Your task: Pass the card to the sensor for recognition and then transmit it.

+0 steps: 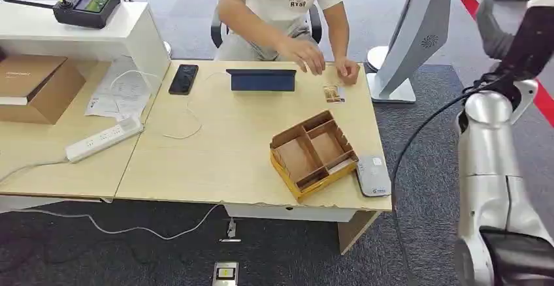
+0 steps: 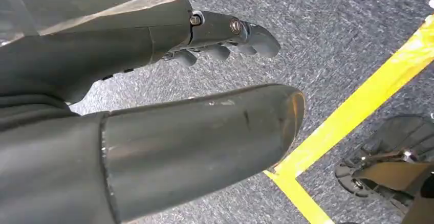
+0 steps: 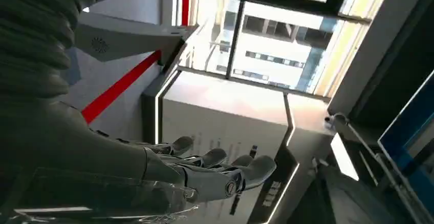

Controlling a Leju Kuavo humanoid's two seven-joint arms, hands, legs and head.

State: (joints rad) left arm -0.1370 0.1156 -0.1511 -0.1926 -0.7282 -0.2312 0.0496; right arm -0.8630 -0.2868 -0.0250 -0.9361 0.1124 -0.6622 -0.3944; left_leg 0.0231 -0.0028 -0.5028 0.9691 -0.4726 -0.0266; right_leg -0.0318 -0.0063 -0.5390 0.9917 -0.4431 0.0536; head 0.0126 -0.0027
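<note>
A small card lies flat on the far right part of the wooden table, just in front of the seated person's hand. A grey flat sensor pad sits at the table's front right corner. My right arm is raised beside the table's right end, and my right hand is high up. In the right wrist view that hand has its fingers stretched out and holds nothing. My left hand hangs over the grey floor with thumb and fingers apart, holding nothing.
A cardboard divider tray stands beside the sensor pad. A blue tablet, a black phone, a white cable and a power strip lie further left. A white stand rises off the table's far right corner.
</note>
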